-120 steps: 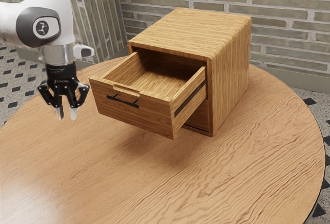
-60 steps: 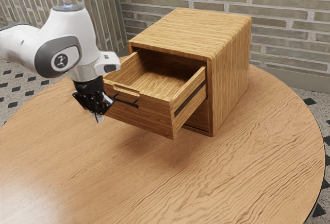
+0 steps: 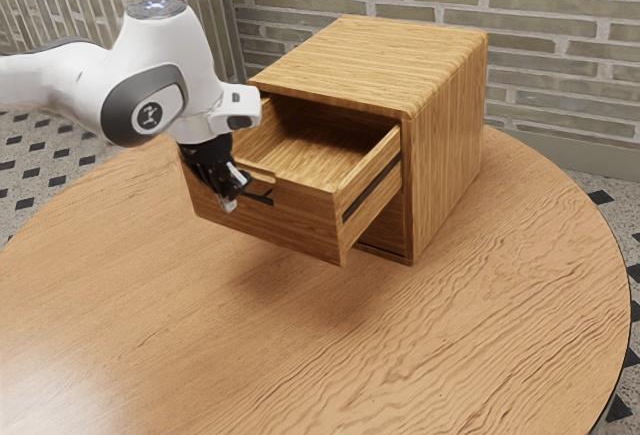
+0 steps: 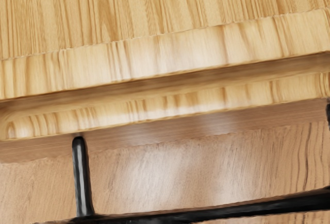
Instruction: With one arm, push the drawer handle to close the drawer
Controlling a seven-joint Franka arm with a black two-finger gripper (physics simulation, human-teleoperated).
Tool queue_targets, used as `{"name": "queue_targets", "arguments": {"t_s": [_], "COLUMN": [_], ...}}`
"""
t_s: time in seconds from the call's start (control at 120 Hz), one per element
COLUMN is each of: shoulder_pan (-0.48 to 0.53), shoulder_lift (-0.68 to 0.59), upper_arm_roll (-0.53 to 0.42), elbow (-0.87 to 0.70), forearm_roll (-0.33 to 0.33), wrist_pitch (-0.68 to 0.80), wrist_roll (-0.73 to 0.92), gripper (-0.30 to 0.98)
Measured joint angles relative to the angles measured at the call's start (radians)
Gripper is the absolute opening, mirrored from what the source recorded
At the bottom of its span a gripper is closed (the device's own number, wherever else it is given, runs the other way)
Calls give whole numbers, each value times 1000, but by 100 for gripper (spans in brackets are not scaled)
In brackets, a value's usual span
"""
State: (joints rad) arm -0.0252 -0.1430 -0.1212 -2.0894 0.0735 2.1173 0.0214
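Drawer: centre of the exterior view, pulled well out of its cabinet, front panel facing the lower left of the frame. Long axis of the panel slants from left of centre down to just below mid-frame. Sides run back toward the upper right, into the cabinet.

Handle: thin black bar on that panel, lengthwise along it, partly behind the gripper. Wrist view: dark, glossy bar, roughly parallel to the panel's top edge, with a short post joining it to the panel.

Drawer's look: warm yellow-brown wood, streaky grain, open top, shallow notch in the front's upper edge, dark rail along the outer side. Inside shaded toward the back.

Gripper: black, left of centre in the exterior view, tilted, in front of the panel at the handle. Cannot tell how far open it is, nor whether it touches or has hold of the handle. White arm enters from the left edge.

Outward: cabinet of matching wood, upper centre to right, rounded top edge. Round wooden table beneath, wavy grain at lower right. Pale brick wall behind; speckled floor with dark diamonds at the right edge.
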Motion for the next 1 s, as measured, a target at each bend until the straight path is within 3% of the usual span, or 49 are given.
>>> {"name": "queue_targets", "arguments": {"t_s": [1.0], "shoulder_pan": [-25], "shoulder_lift": [529], "upper_arm_roll": [14], "elbow": [638], "forearm_roll": [14], "wrist_pitch": [-48], "wrist_roll": [157], "gripper": [-10]}}
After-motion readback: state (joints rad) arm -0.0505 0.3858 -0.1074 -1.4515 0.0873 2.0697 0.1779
